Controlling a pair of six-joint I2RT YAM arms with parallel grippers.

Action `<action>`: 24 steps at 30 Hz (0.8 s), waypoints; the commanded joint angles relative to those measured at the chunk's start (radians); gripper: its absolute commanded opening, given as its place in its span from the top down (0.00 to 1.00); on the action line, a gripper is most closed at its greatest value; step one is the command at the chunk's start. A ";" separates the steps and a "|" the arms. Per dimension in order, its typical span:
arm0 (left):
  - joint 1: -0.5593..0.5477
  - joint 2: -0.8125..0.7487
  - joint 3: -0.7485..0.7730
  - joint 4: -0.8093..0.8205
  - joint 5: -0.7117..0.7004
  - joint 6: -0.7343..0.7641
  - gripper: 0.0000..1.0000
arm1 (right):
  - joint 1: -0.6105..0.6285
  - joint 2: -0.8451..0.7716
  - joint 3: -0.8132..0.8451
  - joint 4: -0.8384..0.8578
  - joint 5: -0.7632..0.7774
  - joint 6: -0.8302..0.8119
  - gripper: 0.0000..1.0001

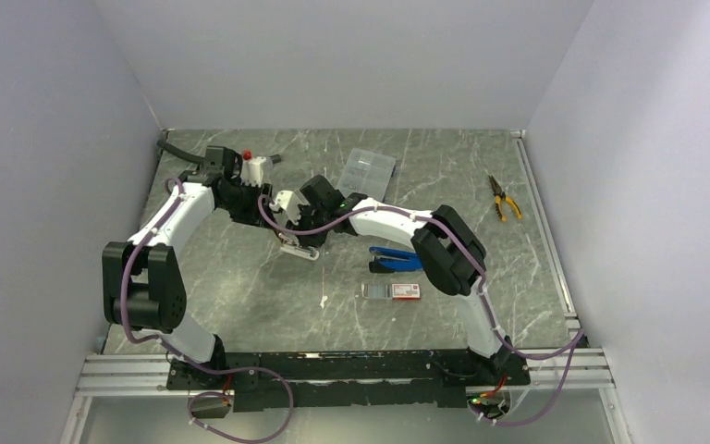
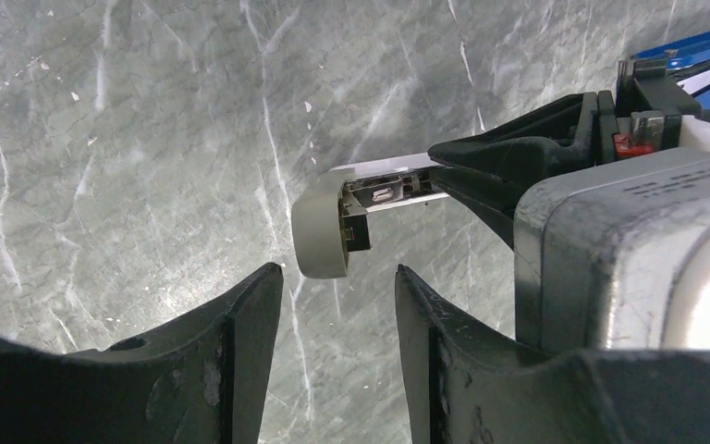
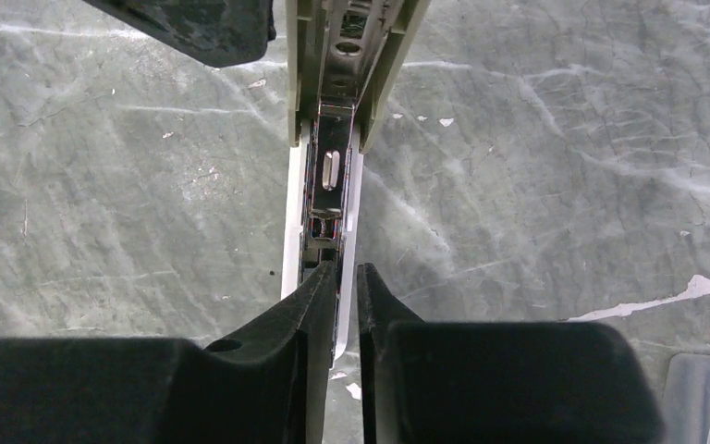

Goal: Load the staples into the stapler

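A pale grey stapler [image 1: 299,250] stands open on the table. In the right wrist view its metal channel [image 3: 325,176] lies bare below the raised cover [image 3: 390,55]. My right gripper [image 3: 347,268] is closing on the side wall of its rear end; its black fingers [image 2: 508,162] show in the left wrist view. My left gripper [image 2: 337,270] is open and empty, with the stapler's rounded front end [image 2: 322,227] just beyond its fingertips. The staples sit in a dark tray sliding out of a white box with a red end [image 1: 394,290] on the table.
A blue tool [image 1: 395,260] lies right of the grippers, just above the staple box. A clear compartment case [image 1: 367,169] stands at the back. Yellow-handled pliers [image 1: 505,198] lie at the right. A thin pale strip [image 1: 323,298] lies in front of the stapler.
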 commanded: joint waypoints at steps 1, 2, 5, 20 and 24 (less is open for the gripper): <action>0.000 -0.001 0.011 0.015 0.035 0.002 0.47 | -0.002 -0.039 0.021 0.003 0.031 -0.009 0.82; 0.000 -0.001 0.012 0.016 0.036 0.001 0.47 | -0.003 -0.039 0.024 0.000 0.029 -0.007 0.82; 0.001 -0.001 0.012 0.015 0.040 0.003 0.48 | -0.002 -0.042 0.033 -0.008 0.023 -0.002 0.83; 0.001 0.017 0.013 0.012 0.053 0.010 0.52 | -0.002 -0.064 0.067 -0.039 0.014 0.001 0.85; 0.001 0.017 0.012 0.013 0.054 0.010 0.53 | 0.000 -0.063 0.078 -0.047 0.012 -0.001 0.85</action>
